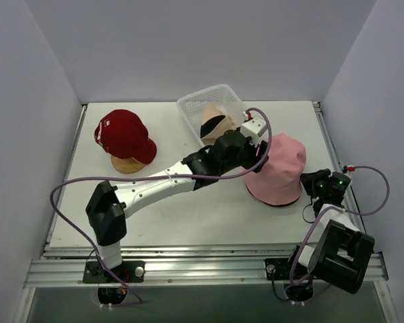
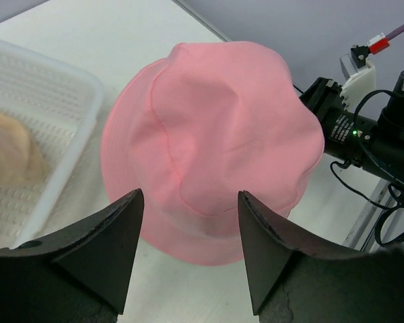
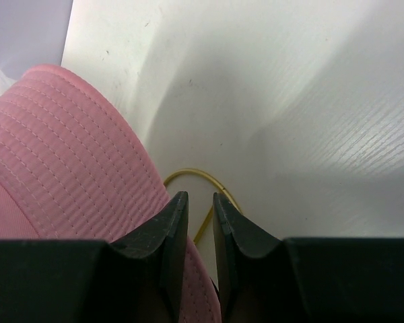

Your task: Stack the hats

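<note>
Top cam: high at near edge, looking down over whole white table [image 1: 209, 215]. Wrist cams close-in; all three share pink fabric bucket hat [image 1: 283, 168].

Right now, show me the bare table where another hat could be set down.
Free on the table: front centre, between the left arm and the pink bucket hat; also the back-right corner behind that hat. Crowded: between the white mesh basket and the hat, where the left gripper hovers, and beside the right gripper.
</note>
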{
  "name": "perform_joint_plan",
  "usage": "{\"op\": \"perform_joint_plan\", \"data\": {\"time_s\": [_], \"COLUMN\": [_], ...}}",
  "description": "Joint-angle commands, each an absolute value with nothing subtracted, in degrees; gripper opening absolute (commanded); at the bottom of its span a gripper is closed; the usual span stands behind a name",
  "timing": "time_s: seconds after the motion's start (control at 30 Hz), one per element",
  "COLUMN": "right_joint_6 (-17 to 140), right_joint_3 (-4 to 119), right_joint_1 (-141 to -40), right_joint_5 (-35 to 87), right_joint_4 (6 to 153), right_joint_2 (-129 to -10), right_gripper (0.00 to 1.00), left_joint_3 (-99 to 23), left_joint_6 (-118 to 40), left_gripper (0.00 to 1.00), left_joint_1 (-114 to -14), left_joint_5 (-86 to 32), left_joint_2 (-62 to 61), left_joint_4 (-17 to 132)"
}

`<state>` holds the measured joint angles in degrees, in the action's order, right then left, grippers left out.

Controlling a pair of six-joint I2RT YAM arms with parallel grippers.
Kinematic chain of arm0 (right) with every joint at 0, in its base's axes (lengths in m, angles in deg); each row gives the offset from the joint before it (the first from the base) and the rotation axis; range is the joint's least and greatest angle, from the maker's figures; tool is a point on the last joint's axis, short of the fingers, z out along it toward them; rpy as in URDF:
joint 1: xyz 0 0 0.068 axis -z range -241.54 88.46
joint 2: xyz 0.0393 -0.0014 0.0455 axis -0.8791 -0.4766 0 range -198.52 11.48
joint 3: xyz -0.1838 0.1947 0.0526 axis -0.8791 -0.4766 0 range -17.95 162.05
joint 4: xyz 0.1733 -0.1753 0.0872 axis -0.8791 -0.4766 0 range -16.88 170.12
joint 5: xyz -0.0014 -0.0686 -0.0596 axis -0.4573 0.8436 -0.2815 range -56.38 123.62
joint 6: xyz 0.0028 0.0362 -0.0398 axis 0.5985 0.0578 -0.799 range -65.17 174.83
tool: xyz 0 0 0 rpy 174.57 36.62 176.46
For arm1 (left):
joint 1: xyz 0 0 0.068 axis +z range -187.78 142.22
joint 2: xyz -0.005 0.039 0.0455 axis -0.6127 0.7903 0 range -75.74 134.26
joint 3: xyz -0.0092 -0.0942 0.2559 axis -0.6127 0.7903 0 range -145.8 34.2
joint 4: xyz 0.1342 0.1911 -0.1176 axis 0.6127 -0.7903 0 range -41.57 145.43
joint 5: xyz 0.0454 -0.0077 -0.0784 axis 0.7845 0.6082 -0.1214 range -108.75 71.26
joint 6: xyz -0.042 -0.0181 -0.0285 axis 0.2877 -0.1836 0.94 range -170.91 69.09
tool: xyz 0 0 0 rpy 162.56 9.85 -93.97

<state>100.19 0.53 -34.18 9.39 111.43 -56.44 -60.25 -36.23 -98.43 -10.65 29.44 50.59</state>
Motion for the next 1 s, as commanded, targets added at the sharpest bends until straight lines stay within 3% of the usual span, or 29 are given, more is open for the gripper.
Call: {"op": "perform_joint_plan", "data": {"time_s": [0.0, 0.37, 0.67, 0.97], "right_joint_6": [98.9, 99.4, 99.6, 99.4], "right_joint_3": [1.8, 4.8, 1.3, 1.3], "right_joint_1": [-33.9, -33.6, -34.7, -35.2], "right_joint_5": [9.7, 11.4, 11.9, 11.5], "right_joint_4": [111.5, 103.4, 112.4, 115.7], "right_joint_2": [-54.6, -45.5, -56.2, -59.1], "right_gripper": [0.18, 0.19, 0.19, 0.2], "left_joint_3": [-57.7, -56.6, -57.1, -63.2], "left_joint_6": [-37.1, -34.8, -36.5, -42.5], "left_gripper": [0.67, 0.67, 0.66, 0.68], "left_joint_1": [-97.2, -91.5, -82.3, -76.9], "left_joint_5": [-8.7, -11.1, -17.3, -21.8], "left_joint_2": [25.9, 21.8, 22.8, 28.0], "left_joint_4": [52.4, 43.7, 39.1, 38.2]}}
